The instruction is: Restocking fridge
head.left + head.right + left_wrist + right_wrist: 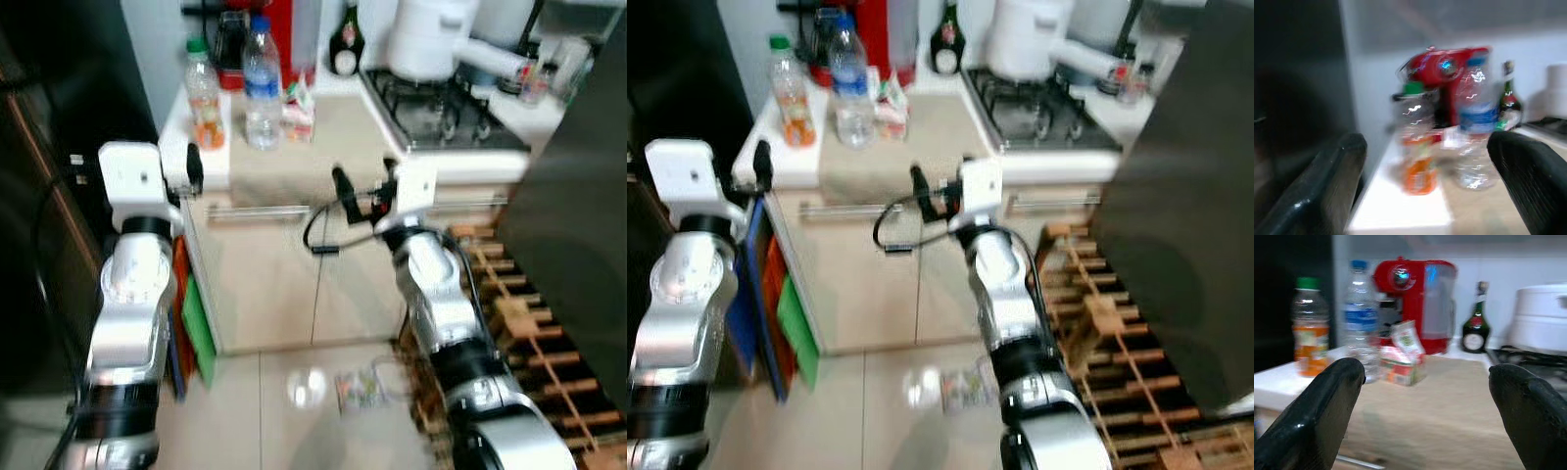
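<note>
Currently both arms are raised in front of the counter [353, 137], nothing held. Left gripper [1425, 191] has its fingers spread wide, level with the counter's near-left corner and aimed at the bottles. Right gripper [1425, 416] is likewise spread, just off the counter's near edge around the middle. On the counter's left part: orange juice bottle [204, 106] with green cap furthest left, clear water bottle [261, 90] with blue cap just right of it, small carton [299, 110] right again, close beside the water bottle. Red coffee machine [1418, 303] stands behind them at the far wall, dark green bottle [345, 41] to its right. Gas hob [441, 113] on the right. Views are motion-blurred.
</note>
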### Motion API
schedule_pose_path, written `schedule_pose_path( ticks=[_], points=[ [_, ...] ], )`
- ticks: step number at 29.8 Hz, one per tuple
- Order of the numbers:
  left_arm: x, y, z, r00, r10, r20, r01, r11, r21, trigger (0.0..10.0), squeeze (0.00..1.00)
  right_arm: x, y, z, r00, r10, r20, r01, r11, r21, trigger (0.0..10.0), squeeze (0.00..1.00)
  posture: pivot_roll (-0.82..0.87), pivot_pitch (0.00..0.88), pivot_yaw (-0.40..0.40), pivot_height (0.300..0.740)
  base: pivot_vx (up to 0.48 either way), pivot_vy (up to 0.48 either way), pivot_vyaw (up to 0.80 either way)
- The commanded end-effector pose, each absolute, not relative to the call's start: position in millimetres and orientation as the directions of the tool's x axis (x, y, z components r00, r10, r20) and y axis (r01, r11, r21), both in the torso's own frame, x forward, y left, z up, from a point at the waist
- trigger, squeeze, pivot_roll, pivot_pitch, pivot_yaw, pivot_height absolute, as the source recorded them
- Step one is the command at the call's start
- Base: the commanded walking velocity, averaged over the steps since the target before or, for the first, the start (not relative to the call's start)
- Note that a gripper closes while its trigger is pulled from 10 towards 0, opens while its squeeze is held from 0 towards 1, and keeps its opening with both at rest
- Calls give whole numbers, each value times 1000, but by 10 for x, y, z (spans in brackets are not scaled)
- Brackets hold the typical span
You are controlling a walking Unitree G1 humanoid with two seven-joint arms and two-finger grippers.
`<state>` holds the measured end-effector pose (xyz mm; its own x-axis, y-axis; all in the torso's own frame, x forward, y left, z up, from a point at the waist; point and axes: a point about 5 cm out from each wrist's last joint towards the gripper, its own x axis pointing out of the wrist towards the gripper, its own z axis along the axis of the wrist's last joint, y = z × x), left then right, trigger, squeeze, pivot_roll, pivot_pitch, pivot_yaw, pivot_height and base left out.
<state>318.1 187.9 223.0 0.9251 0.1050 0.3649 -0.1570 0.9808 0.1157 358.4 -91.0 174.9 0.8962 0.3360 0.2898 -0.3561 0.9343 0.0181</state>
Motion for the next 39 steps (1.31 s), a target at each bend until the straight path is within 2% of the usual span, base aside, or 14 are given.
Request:
schedule_pose_path(
  ticks=[1,4,15,18,20,27,31,33,37,39],
  points=[
    [3183,1850,2355,908,80,410,-140,983,119,10000,0,3602,-930,1817,892,334,305,-361,932,34,10000,0,-24,0,-23,740,480,0,0],
    [3218,1900,2519,892,72,447,-148,979,137,10000,0,3572,-902,1760,881,384,276,-415,908,63,10000,0,-29,0,-22,740,480,0,0],
    [3225,1959,3037,830,38,556,-134,982,132,10000,0,3529,-880,1692,880,403,251,-435,897,85,10000,0,-32,0,2,740,480,0,0],
    [3223,1980,3190,809,42,586,-158,977,147,10000,0,3486,-800,1717,851,454,264,-491,866,96,10000,0,-29,0,0,740,480,0,0],
    [3248,2069,3298,798,92,595,-233,959,163,10000,0,3436,-735,1760,810,517,276,-558,825,93,10000,0,-28,0,-2,740,459,0,0],
    [3210,2148,3565,775,84,626,-213,968,134,10000,0,3335,-731,1780,750,605,268,-645,758,97,10000,0,-30,0,-10,740,0,0,0],
    [3279,2182,3558,823,75,564,-146,986,83,10000,0,3317,-757,1771,740,624,250,-662,742,106,10000,0,-33,0,-9,740,0,0,0],
    [3343,2194,3479,877,60,477,-80,997,22,10000,0,3302,-779,1779,729,642,238,-677,728,107,10000,0,-36,0,-6,740,0,0,0],
    [3367,2188,3416,906,28,423,-47,998,36,10000,0,3287,-789,1793,716,659,229,-692,714,107,10000,0,-35,0,-5,740,0,0,0],
    [3374,2116,3273,946,-55,318,19,993,116,10000,0,3269,-797,1795,700,681,213,-710,695,111,10000,0,-29,0,-15,740,0,0,0]
  ],
)
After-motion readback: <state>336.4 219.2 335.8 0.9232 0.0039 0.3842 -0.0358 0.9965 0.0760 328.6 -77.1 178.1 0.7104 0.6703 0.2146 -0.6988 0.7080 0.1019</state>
